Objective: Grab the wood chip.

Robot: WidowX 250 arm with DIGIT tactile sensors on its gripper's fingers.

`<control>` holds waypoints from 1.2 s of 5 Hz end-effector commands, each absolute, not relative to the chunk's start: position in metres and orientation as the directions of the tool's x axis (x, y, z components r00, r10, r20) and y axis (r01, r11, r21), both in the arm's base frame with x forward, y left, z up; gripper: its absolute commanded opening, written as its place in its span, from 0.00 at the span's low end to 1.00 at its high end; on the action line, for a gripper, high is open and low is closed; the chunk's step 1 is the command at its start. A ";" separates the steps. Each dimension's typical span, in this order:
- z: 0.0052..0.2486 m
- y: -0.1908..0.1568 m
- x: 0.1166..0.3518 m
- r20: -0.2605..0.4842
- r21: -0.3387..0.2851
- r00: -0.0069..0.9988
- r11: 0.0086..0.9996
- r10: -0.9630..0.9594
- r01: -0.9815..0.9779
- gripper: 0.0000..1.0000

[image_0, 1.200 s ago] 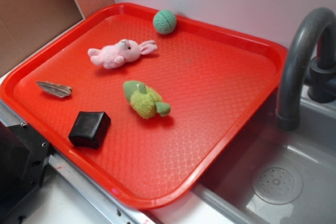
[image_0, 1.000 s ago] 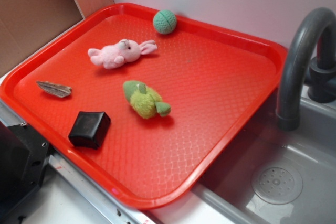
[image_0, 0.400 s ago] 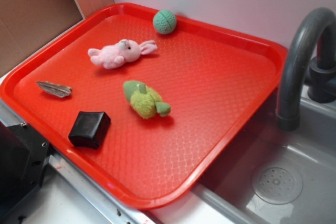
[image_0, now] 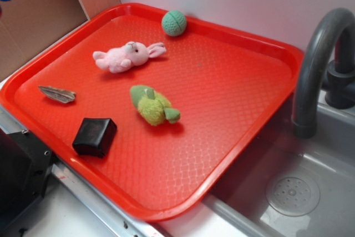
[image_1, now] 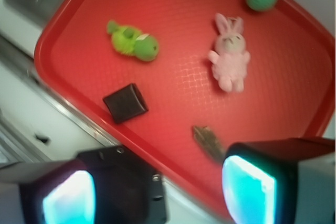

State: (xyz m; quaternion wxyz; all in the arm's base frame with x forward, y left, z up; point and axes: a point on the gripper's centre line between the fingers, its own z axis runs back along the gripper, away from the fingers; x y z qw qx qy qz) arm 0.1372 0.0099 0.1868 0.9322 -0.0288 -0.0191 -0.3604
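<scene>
Overhead, claw (image_1: 157, 192) spread, empty.
Wood chip (image_0: 57, 94) flat on red tray (image_0: 222, 90), near black box (image_0: 95, 136).

I see a red plastic tray (image_0: 233, 131), shiny, with a bumpy criss-cross pattern. The wood chip (image_0: 57, 94) looks dry, streaky and rough. The pink bunny (image_0: 126, 56) and the green toy (image_0: 153, 105) are soft, fuzzy cloth. The green ball (image_0: 174, 23) looks knitted (like yarn). The black box (image_0: 95, 136) is smooth and a little shiny. My finger pads (image_1: 248, 190) look glossy blue-green.
</scene>
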 end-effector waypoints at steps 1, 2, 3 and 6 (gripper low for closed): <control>0.153 0.017 0.147 -0.046 0.060 0.565 0.562 -0.824 0.825 1.00; 0.133 0.021 0.146 -0.088 0.056 0.517 0.514 -0.851 0.856 1.00; 0.113 0.029 0.145 -0.130 0.034 0.463 0.463 -0.877 0.886 1.00; 0.064 0.059 0.139 -0.300 -0.024 0.393 0.419 -0.869 0.908 1.00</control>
